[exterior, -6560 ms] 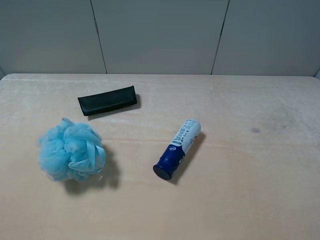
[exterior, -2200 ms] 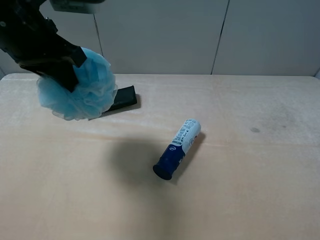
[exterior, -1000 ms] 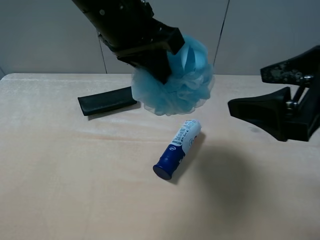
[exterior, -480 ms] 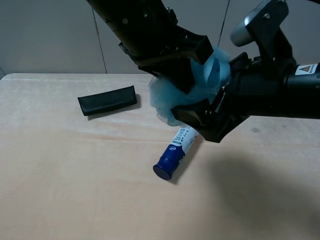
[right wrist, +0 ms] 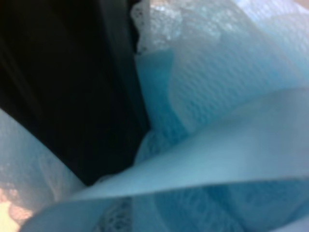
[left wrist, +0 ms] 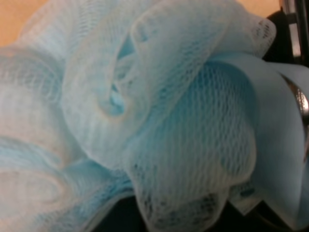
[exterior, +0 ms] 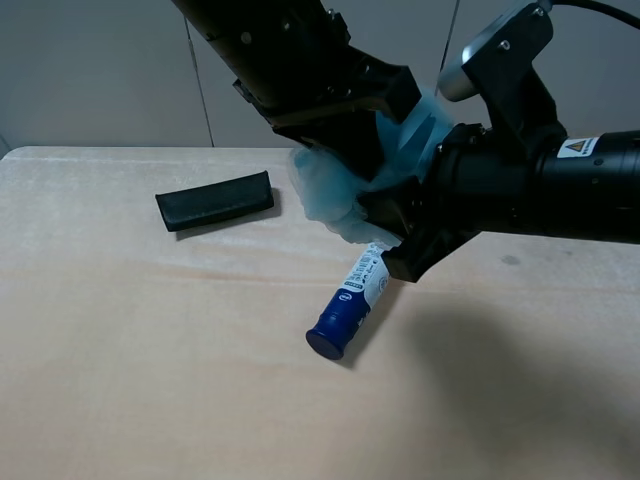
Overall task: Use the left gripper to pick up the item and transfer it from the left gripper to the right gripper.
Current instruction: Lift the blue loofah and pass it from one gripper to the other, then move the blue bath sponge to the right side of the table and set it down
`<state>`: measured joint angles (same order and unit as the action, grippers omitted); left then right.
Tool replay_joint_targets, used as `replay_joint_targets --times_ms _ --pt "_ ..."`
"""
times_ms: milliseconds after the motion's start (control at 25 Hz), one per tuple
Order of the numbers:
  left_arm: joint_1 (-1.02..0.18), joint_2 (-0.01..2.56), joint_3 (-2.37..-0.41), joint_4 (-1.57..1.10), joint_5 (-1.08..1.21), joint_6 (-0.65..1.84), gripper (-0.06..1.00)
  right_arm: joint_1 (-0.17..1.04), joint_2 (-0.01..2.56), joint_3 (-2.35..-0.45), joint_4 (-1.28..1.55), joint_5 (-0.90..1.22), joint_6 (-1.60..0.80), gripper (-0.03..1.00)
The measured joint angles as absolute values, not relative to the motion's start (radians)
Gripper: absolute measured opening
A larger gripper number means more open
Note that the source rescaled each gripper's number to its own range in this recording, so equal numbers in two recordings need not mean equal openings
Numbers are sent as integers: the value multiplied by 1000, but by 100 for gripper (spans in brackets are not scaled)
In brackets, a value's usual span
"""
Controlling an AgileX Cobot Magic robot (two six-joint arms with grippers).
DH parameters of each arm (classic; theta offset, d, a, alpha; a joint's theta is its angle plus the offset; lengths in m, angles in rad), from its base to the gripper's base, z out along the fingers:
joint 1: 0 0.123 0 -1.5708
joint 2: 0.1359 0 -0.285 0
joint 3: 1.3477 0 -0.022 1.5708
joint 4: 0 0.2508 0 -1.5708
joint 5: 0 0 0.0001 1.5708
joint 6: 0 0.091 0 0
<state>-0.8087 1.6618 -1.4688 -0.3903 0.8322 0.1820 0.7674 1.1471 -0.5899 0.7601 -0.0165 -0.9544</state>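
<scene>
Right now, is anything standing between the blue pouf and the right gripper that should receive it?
Nothing visible. The pouf, held aloft in the left gripper, touches the right gripper. The tube and black case lie down on the table, out of the way.

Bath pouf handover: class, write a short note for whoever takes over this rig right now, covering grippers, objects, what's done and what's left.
Left gripper: shut on the pouf, held above the table.
Right gripper: at the pouf from the right, jaws around it; closure unclear.
Tube and black case lie on the table.
Done: pickup.
Left: confirm the right grip, then open the left jaws.
</scene>
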Motion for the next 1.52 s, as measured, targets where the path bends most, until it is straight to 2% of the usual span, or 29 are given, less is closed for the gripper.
replay_joint_targets --times_ms 80,160,320,360,400,480,600,880,1520 --pt "-809 1648 -1468 -390 818 182 0 767 1147 -590 762 -30 -954 43" --pt "-809 1634 -1468 -392 792 182 11 767 1147 -590 766 -44 -954 40" --pt "-815 1596 -1470 -436 742 177 72 772 1150 -590 767 -42 -954 29" --pt "-815 1596 -1470 -436 742 177 72 775 1150 -591 768 -45 -954 27" --pt "-816 1590 -1471 -420 743 176 85 776 1149 -591 768 -51 -954 25" --pt "-812 1587 -1471 -411 743 175 95 776 1149 -591 768 -56 -954 21" --pt "-812 1577 -1471 -401 767 175 99 776 1149 -591 769 -57 -954 17" --pt "-816 1497 -1472 -403 862 159 100 776 1152 -591 767 -45 -955 13" --pt "-816 1084 -1473 -57 1158 -132 100 776 1152 -591 765 -41 -951 10"
